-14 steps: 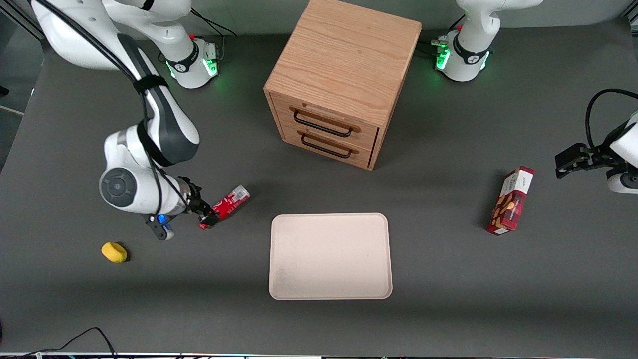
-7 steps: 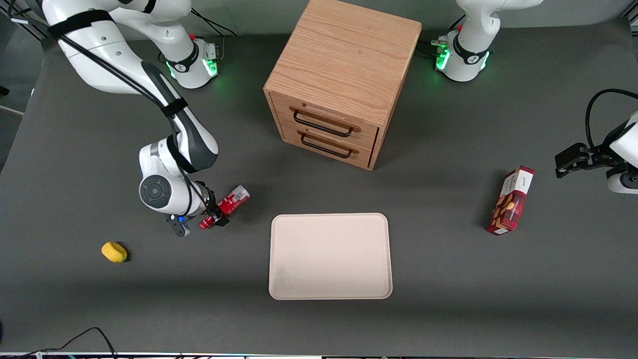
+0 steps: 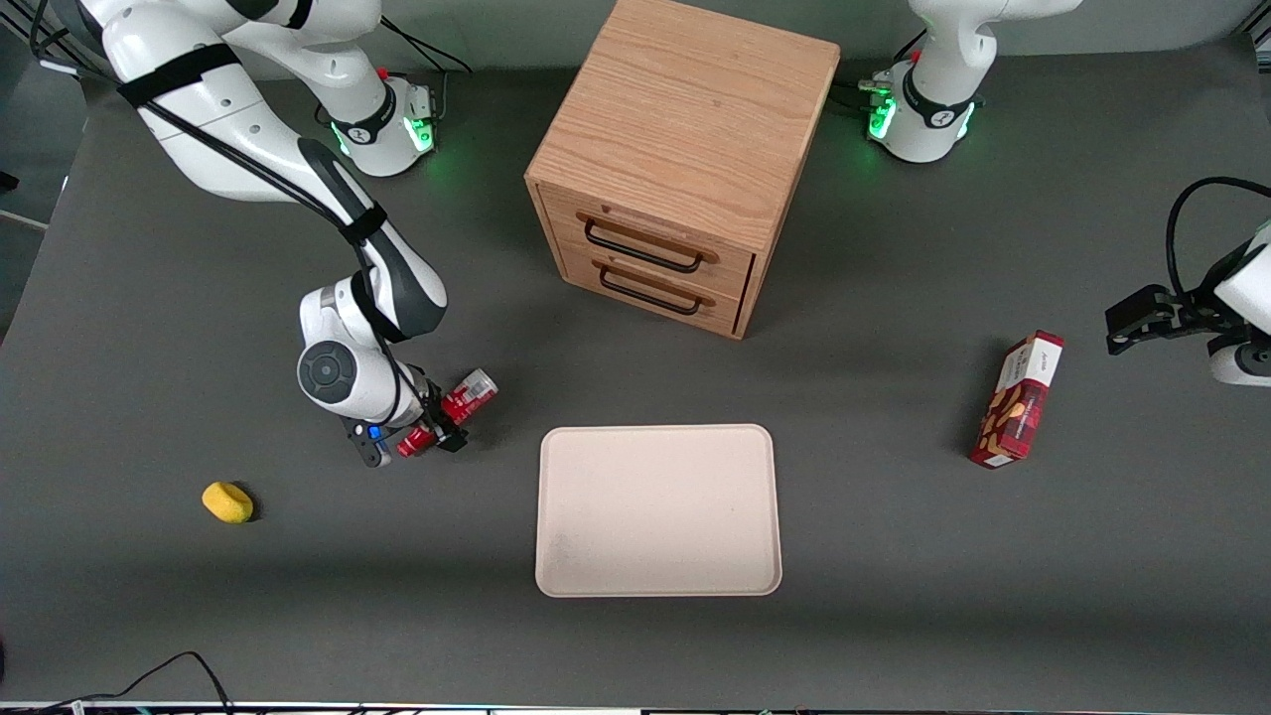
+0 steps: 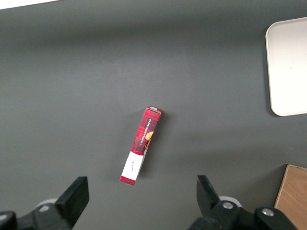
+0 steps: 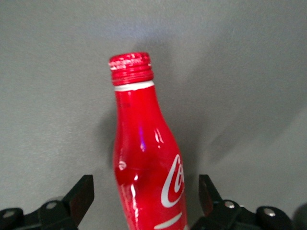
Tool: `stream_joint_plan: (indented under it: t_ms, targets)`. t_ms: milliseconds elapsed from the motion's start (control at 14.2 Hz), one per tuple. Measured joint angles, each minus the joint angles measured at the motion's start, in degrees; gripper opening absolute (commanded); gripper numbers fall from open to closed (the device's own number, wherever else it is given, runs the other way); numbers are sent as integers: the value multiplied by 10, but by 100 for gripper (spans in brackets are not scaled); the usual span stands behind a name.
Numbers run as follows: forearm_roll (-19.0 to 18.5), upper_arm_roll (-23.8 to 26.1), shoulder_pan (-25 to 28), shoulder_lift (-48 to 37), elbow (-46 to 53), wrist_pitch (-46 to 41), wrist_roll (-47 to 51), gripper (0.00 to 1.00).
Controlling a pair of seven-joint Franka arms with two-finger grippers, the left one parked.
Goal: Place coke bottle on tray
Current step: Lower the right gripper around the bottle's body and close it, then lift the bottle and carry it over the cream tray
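Coke bottle (image 3: 455,412) laid flat on desk (image 3: 894,576), near tray (image 3: 656,511), toward working arm's end. Tool (image 3: 437,427) spread apart, fingers (image 5: 80,194) positioned either side of bottle body, not clamped.

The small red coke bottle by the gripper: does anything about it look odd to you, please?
The small red coke bottle lies on its side on the dark table, apart from the beige tray. The open gripper straddles it. No spill shows.
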Motion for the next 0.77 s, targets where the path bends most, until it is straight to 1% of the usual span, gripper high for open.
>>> stream_joint_plan:
  t_ms: [281,561,632,772]
  targets:
    - [0,0,0,2,0,4,1,0]
    - [-5,2,0,-4,10,0,-2,0]
    - [-8,4,0,-11,23,-20,-13,0]
    - [-9,6,0,-28,80,-106,-58,0]
